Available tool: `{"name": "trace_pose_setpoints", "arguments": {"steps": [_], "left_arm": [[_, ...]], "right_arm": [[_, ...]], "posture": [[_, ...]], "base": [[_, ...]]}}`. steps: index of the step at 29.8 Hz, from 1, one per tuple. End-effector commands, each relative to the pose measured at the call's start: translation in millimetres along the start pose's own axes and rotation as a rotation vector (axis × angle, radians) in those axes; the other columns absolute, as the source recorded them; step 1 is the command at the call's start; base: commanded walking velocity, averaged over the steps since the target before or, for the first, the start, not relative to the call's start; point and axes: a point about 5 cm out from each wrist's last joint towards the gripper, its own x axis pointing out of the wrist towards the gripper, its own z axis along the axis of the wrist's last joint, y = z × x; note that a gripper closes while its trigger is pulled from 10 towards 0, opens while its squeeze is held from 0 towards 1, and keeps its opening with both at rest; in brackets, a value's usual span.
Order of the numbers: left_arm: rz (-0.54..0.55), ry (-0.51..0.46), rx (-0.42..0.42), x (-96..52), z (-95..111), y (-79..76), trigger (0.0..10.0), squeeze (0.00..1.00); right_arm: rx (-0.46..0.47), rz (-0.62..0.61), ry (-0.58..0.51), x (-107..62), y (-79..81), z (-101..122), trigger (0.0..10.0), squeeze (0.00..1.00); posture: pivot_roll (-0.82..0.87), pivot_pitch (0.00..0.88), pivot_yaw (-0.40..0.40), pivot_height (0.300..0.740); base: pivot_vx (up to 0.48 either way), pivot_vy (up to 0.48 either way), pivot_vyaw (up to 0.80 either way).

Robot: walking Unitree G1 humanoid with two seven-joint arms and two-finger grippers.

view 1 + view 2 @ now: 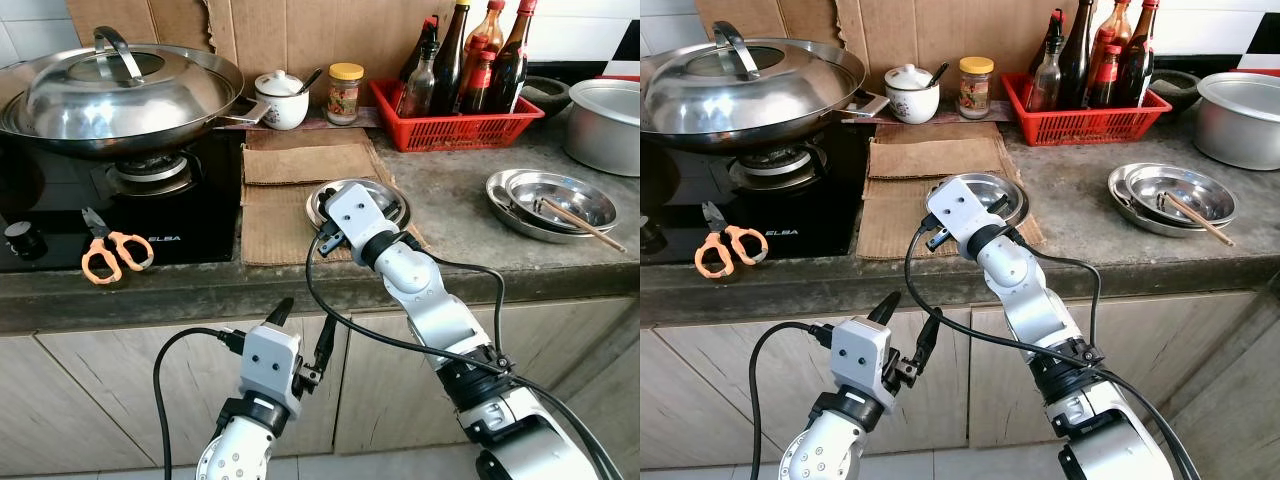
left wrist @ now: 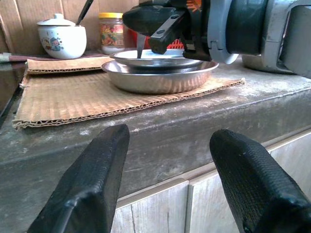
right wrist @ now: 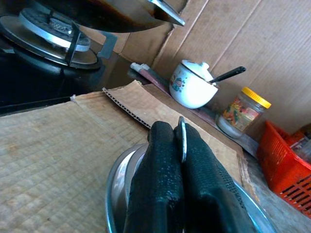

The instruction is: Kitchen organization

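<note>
Two stacked steel plates (image 1: 322,197) lie on a sheet of cardboard (image 1: 285,225) in the middle of the stone counter. My right gripper (image 3: 178,130) hovers right over them, shut on a thin flat piece of metal (image 3: 182,141) that stands on edge between the pads. Its lower tip (image 2: 140,47) reaches the upper plate; I cannot tell what utensil it is. My left gripper (image 1: 304,332) is open and holds nothing. It sits in front of the counter's edge, a little higher than its top, pointing at the plates (image 2: 158,73).
A lidded wok (image 1: 120,90) sits on the gas stove at left, orange scissors (image 1: 115,255) in front. A white lidded pot (image 1: 280,98), a jar (image 1: 345,92) and a red basket of bottles (image 1: 455,125) line the back. More steel plates with chopsticks (image 1: 555,205) and a metal pot (image 1: 605,125) stand right.
</note>
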Motion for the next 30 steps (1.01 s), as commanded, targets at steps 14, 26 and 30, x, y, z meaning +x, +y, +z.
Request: {"name": "trace_pose_setpoints", "arguments": {"steps": [14, 26, 30], "left_arm": [[0.038, 0.028, -0.03, 2.4, -5, 5.7, 10.0, 0.0], [0.073, 0.042, -0.05, 3.3, -7, 11.6, 10.0, 0.0], [0.073, 0.047, -0.046, 3.4, -8, 12.0, 10.0, 0.0]], "right_arm": [[0.448, -0.328, -0.181, -23.6, -44.3, 18, 0.0, 0.0], [0.52, -0.453, -0.263, -54.6, -54.0, 32, 0.0, 0.0], [0.528, -0.468, -0.264, -60.9, -55.8, 31, 0.0, 0.0]], "posture": [[0.06, 0.053, -0.045, 0.74], [0.05, 0.047, -0.03, 0.74], [0.04, 0.044, -0.027, 0.74]], "base": [[0.0, 0.0, 0.0], [0.0, 0.0, 0.0], [0.0, 0.0, 0.0]]}}
